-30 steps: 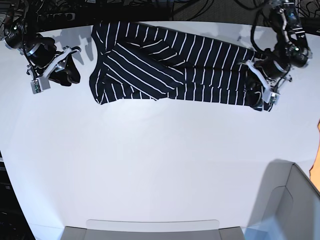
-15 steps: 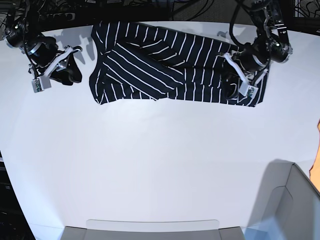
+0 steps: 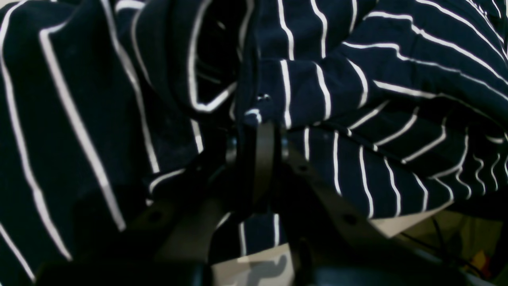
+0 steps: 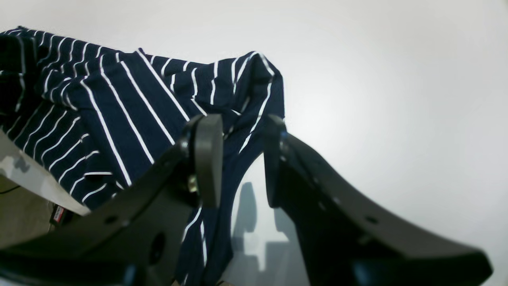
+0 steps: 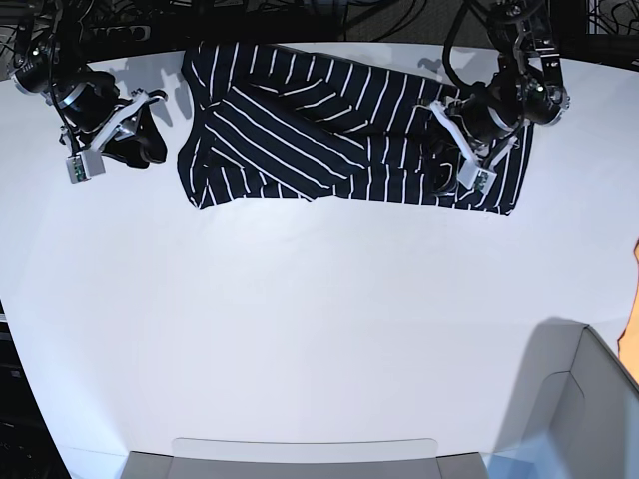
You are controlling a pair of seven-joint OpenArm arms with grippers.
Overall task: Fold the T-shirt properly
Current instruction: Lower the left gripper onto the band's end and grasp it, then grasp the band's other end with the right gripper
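The T-shirt point(image 5: 300, 130), dark navy with thin white stripes, lies spread along the far side of the white table point(image 5: 300, 319). My left gripper point(image 5: 446, 168) hovers over the shirt's right end. In the left wrist view, that gripper point(image 3: 258, 123) is shut on a bunched fold of the T-shirt point(image 3: 397, 79). My right gripper point(image 5: 143, 135) stands just off the shirt's left edge. The right wrist view shows this gripper point(image 4: 242, 159) open, with the T-shirt point(image 4: 119, 103) lying behind its fingers and a raised corner showing in the gap.
A grey box point(image 5: 579, 419) stands at the near right corner. A clear tray rim point(image 5: 305, 454) runs along the near edge. Dark cables point(image 5: 300, 15) crowd the floor past the table's left edge, near the front.
My left gripper has moved leftwards over the shirt, drawing the shirt's right end with it so that the end is bunched. The right gripper has barely shifted.
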